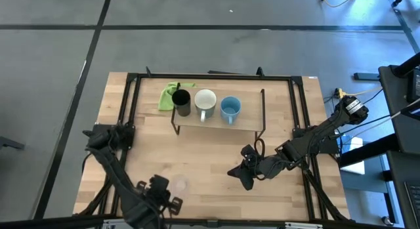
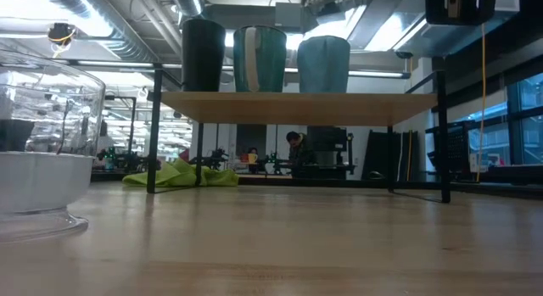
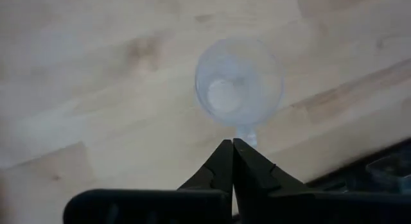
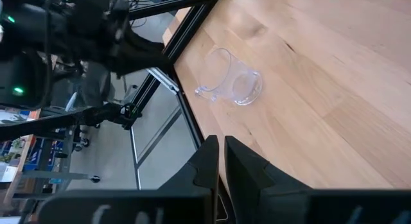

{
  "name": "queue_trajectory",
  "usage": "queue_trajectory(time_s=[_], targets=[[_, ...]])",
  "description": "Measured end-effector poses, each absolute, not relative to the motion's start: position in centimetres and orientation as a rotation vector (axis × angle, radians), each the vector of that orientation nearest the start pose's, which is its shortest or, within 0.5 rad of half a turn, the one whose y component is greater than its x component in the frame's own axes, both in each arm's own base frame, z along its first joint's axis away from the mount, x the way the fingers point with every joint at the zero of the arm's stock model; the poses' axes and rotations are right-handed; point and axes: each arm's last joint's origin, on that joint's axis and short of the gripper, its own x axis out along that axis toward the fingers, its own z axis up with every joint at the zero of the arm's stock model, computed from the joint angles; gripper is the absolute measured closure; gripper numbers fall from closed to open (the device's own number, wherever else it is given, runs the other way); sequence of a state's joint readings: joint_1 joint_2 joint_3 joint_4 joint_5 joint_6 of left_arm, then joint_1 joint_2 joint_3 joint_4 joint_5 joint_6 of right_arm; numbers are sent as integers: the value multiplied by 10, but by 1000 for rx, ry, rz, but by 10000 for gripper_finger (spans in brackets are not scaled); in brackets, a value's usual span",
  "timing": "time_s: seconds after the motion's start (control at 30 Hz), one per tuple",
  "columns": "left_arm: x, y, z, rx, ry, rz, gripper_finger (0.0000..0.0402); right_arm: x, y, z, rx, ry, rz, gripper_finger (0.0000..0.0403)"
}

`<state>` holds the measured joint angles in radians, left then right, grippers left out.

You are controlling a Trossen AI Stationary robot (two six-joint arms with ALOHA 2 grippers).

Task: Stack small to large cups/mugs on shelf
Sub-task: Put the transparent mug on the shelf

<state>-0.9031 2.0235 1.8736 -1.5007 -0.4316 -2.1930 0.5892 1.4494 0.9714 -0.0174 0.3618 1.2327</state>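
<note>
Three cups already sit in a row on the shelf [image 1: 249, 126] near the bench's far edge: black cup [image 1: 182, 102] at the left end, white mug [image 1: 205, 102] in the middle, blue mug [image 1: 230, 109] to its right. That order looks like the small-to-large line the task wants, with bare shelf past the blue mug for one more. The clear cup [image 1: 177, 184] is the one not yet placed; it stands upright on the bench [image 1: 197, 157] near the front edge, left of centre, its handle toward the left tool.

Left tool [image 1: 157, 191] is just beside the clear cup at the front edge, fingers pressed fully together with nothing between them. The wrist view shows the closed tips right at the cup's small handle [image 3: 246, 133], apparently short of it, so this reads as a grab at the handle that caught nothing. Right tool [image 1: 245, 170] waits high over the bench in front of the shelf's right end, fingers nearly together, holding nothing.

Green cloth [image 1: 168, 96] lies bunched on the bench at the far left, partly under the shelf's left end. The bench is pale wood planks inside a black frame. Beyond it: grey floor, cables and gear at right, and in the low view a workshop with ceiling ducts and strip lights.
</note>
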Motion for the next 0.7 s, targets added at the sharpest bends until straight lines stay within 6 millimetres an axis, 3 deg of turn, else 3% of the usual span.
queue_trajectory(time_s=[0.23, 0.37, 0.53, 0.7], targets=[[239, -295, 240, -826, 890, 977, 401, 270, 168, 265, 1000, 477, -52, 373], [237, -296, 238, -805, 795, 949, 401, 269, 172, 267, 1011, 464, -27, 373], [222, -302, 268, -787, 522, 777, 401, 267, 176, 268, 1012, 465, -10, 373], [201, -298, 294, -780, 373, 687, 401, 267, 176, 268, 1013, 463, -10, 373]])
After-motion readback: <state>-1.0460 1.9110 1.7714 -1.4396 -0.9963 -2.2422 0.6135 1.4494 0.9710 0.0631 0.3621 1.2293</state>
